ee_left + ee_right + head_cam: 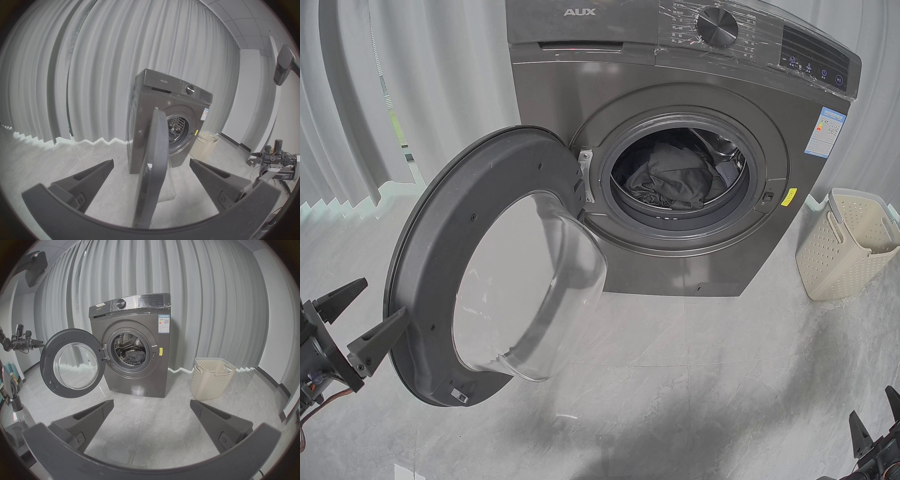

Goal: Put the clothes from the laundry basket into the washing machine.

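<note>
**Dark clothes point(669, 178) are lying inside the washing machine point(687, 81), its door point(431, 262) hanging wide open**

From where I am standing, the washing machine is sitting at twelve o'clock, backing onto a pale pleated curtain point(394, 94); the round door is hanging open toward nine o'clock, hinged at the left side of the opening, with its clear bowl-shaped window point(531, 287) bulging out into the room; the clothes are bunching in the lower part of the drum point(731, 150), just behind the opening's rim. The laundry basket point(850, 250), cream and perforated, is standing upright on the grey floor point(675, 387) at about three o'clock, near the machine's right corner but apart from it.

The left gripper point(381, 300) is hovering at eight o'clock, right at the outer edge of the door; its fingers are spreading wide and holding nothing; seen from its own wrist, the door is standing edge-on between the two fingers; whether either finger is touching the rim I cannot tell. The right gripper point(872, 405) is hanging low at five o'clock, well apart from both machine and basket; its fingers are likewise gaping apart, gripping nothing.
</note>
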